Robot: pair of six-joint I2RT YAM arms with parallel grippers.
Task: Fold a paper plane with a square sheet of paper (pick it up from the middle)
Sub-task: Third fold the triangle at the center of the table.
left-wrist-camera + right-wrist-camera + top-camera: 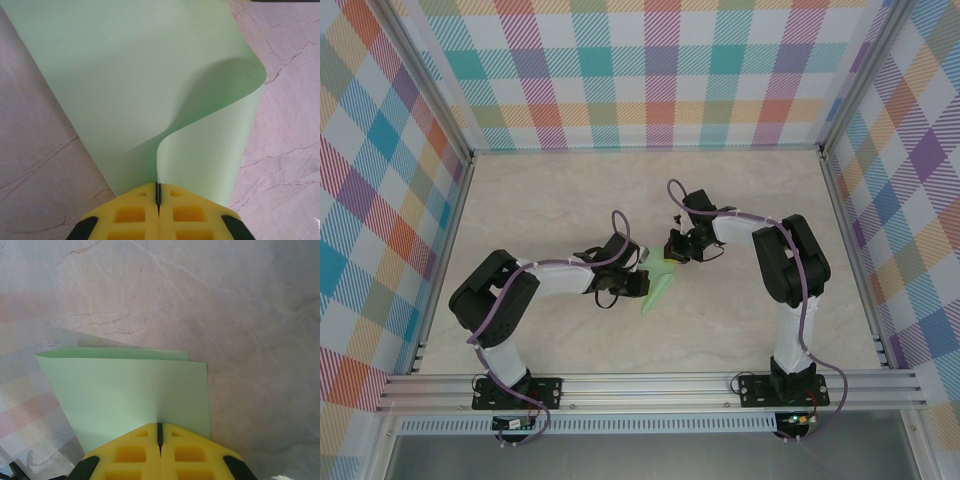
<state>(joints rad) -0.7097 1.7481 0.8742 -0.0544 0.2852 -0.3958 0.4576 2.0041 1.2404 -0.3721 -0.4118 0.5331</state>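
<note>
The partly folded light green paper lies between both arms near the middle of the table, pointed end toward the near edge. My left gripper (632, 268) is shut on its left side; in the left wrist view the green paper (150, 90) curls up from the yellow fingertips (130, 212), pinched at the left gripper (158, 192). My right gripper (678, 252) is shut on the upper end; the right wrist view has two flat layers of the paper (130, 390) clamped at the right gripper (159, 432).
The marble tabletop (750, 200) lies all around the paper. Checked walls (650, 70) and aluminium rails (650, 385) enclose the workspace. The arms' purple cables loop above the grippers.
</note>
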